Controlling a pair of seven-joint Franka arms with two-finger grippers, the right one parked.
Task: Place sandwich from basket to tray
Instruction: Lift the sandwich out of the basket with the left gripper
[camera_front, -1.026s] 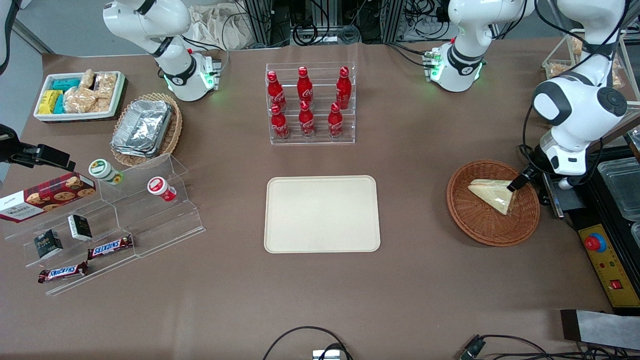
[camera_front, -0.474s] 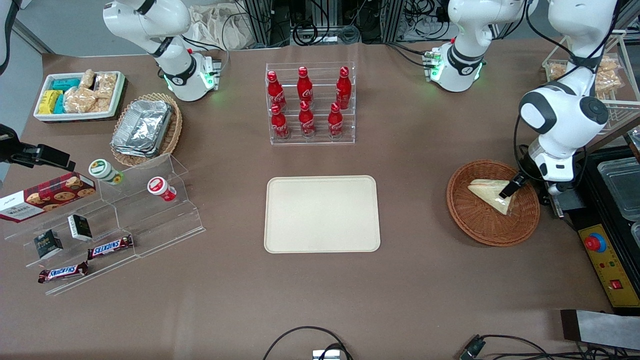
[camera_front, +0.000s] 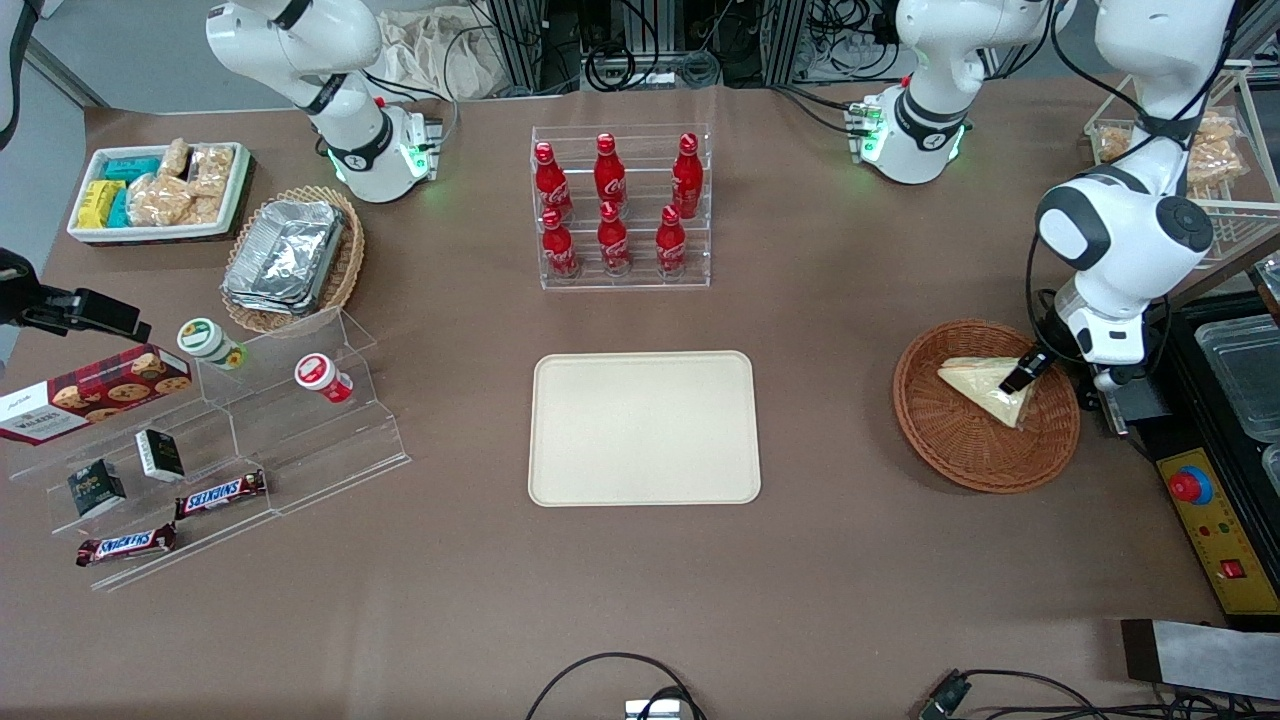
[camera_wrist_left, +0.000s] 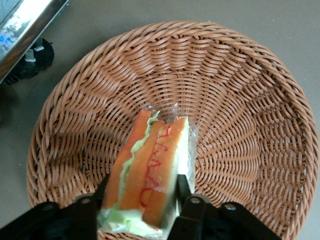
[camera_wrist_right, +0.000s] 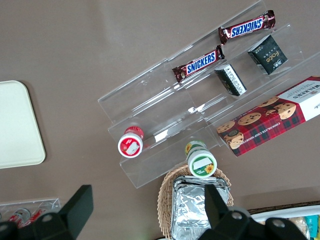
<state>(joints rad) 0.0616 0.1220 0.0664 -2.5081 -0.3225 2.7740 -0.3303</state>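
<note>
The sandwich (camera_front: 985, 386), a wrapped triangular wedge, is in the round reddish-brown basket (camera_front: 960, 450) toward the working arm's end of the table. In the left wrist view the sandwich (camera_wrist_left: 152, 167) shows its orange and green cut edge above the basket weave (camera_wrist_left: 250, 100). My left gripper (camera_front: 1022, 380) is over the basket and closing around the sandwich, one finger on each side; it also shows in the left wrist view (camera_wrist_left: 142, 197). The sandwich still rests in the basket. The cream tray (camera_front: 644, 428) lies flat at the table's middle.
An acrylic rack of red cola bottles (camera_front: 620, 205) stands farther from the front camera than the tray. A control box with a red button (camera_front: 1205, 520) and a metal frame sit beside the basket. Snack stands and an oval basket with foil containers (camera_front: 290, 255) lie toward the parked arm's end.
The left arm shifted closer over the basket and its fingers are closing around the sandwich, which still rests on the basket floor.
</note>
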